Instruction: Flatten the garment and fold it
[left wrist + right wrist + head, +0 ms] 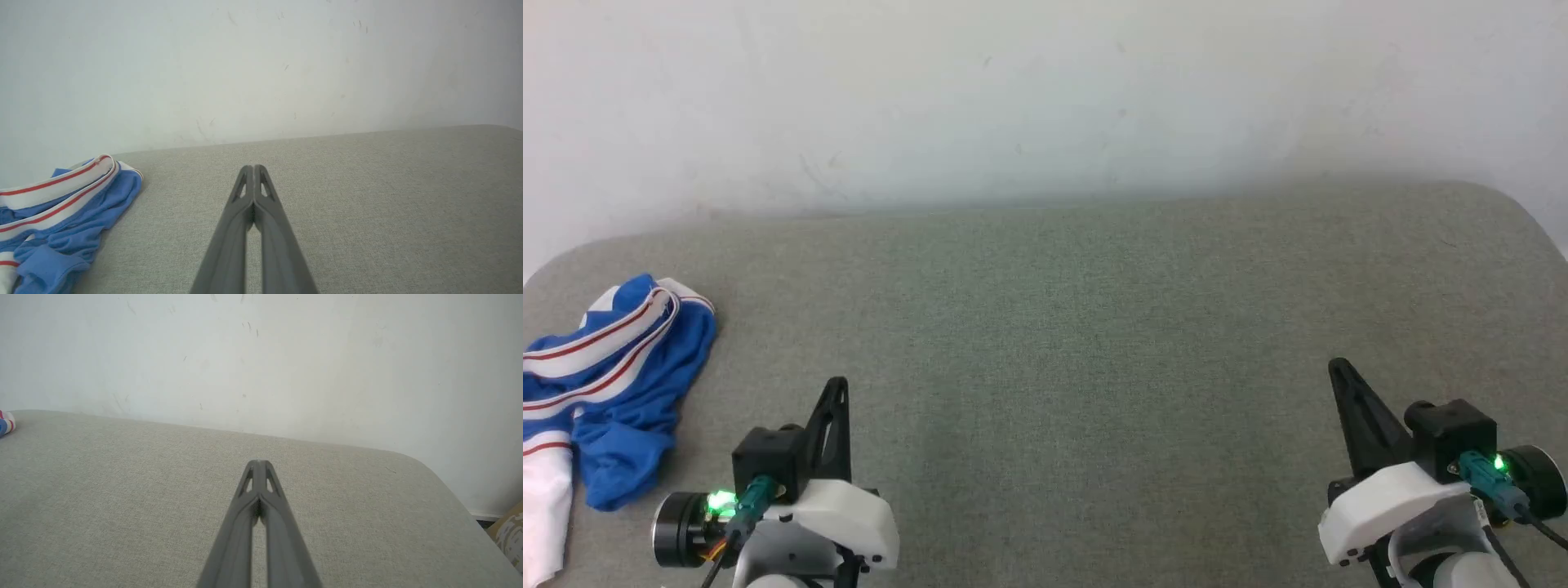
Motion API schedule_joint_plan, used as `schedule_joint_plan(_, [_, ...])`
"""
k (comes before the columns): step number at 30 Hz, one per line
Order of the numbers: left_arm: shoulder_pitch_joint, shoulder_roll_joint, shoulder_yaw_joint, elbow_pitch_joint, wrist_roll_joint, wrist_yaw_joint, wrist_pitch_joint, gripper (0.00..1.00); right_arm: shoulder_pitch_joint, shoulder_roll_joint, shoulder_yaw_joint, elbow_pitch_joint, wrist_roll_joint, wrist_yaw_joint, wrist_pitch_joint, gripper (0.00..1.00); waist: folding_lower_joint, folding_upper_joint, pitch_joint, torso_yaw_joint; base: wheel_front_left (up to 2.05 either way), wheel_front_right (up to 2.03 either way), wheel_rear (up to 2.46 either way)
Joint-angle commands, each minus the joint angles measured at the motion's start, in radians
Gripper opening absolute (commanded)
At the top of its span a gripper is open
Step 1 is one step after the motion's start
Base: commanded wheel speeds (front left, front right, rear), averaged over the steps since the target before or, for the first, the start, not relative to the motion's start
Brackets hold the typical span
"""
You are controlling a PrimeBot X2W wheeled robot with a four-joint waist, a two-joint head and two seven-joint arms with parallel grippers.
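Observation:
The garment point(613, 392), royal blue with white sleeves and red-and-white striped trim, lies crumpled at the far left edge of the grey table point(1078, 327). The left wrist view has the garment point(61, 220) at its lower left, and a sliver of the garment point(5, 424) sits at the left edge of the right wrist view. My left gripper point(837, 384) hovers just right of the heap, shut and empty, its tips pressed together point(253, 167). My right gripper point(1335, 366) is far off at the lower right, also shut on nothing point(258, 461).
A pale wall point(1045, 98) rises directly behind the table's far edge. The table's far corners are rounded. Past the right edge, a tan patterned object point(510, 531) sits low beside the wall.

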Motion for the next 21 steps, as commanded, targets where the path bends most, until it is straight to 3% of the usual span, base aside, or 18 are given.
schedule_joint_plan(1, [-0.012, -0.004, 0.004, 0.002, 0.004, -0.008, 0.0, 0.0, -0.015, 0.003, 0.0, 0.001, -0.005, -0.001, 0.001, 0.0, 0.0, 0.0001, 0.0, 0.0, 0.0, 0.0, 0.0])
schedule_joint_plan(21, [-0.012, -0.004, 0.004, 0.002, 0.004, -0.008, 0.0, 0.0, -0.015, 0.003, 0.0, 0.001, -0.005, -0.001, 0.001, 0.0, 0.0, 0.0001, 0.0, 0.0, 0.0, 0.0, 0.0])
